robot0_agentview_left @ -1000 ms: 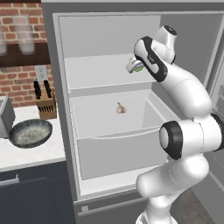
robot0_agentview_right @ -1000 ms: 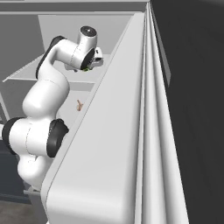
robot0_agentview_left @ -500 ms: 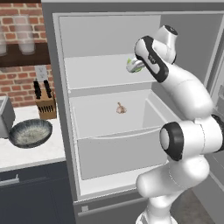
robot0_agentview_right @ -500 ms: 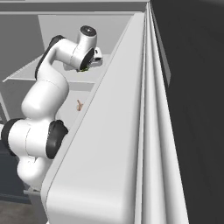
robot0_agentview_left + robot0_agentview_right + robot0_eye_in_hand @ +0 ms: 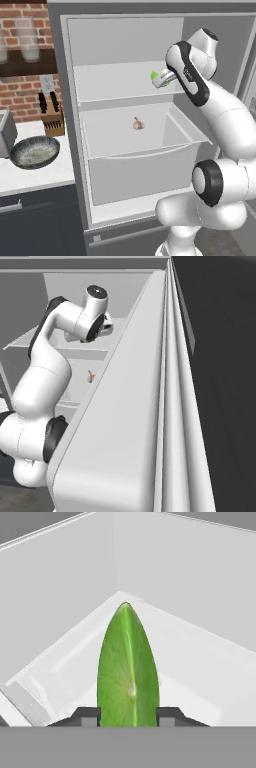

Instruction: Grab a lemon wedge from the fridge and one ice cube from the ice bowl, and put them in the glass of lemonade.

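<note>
The fridge (image 5: 70, 125) stands open, with pale shelves and a drawer inside. My gripper (image 5: 159, 80) reaches in over the upper shelf on its right side and is shut on the lemon wedge (image 5: 154, 76), a small lime-green piece. In the hand view the lemon wedge (image 5: 128, 667) stands upright between the two dark fingertips (image 5: 86, 716), pressed on both sides, with the shelf's back corner behind it. The ice bowl (image 5: 35, 152), dark grey with whitish speckled contents, sits on the counter to the left of the fridge. In the right base view my gripper (image 5: 105, 330) is partly hidden by my wrist.
A small beige garlic-like bulb (image 5: 138, 123) lies in the fridge drawer (image 5: 140, 167) below the shelf. A knife block (image 5: 51, 120) and a silver toaster (image 5: 5, 132) stand on the counter. Frosted glasses (image 5: 30, 40) sit on a wall shelf. The open fridge door (image 5: 145, 421) looms at my right.
The fingers have come together on the lemon wedge; a second ago they stood wider around it. The arm has visibly moved.
</note>
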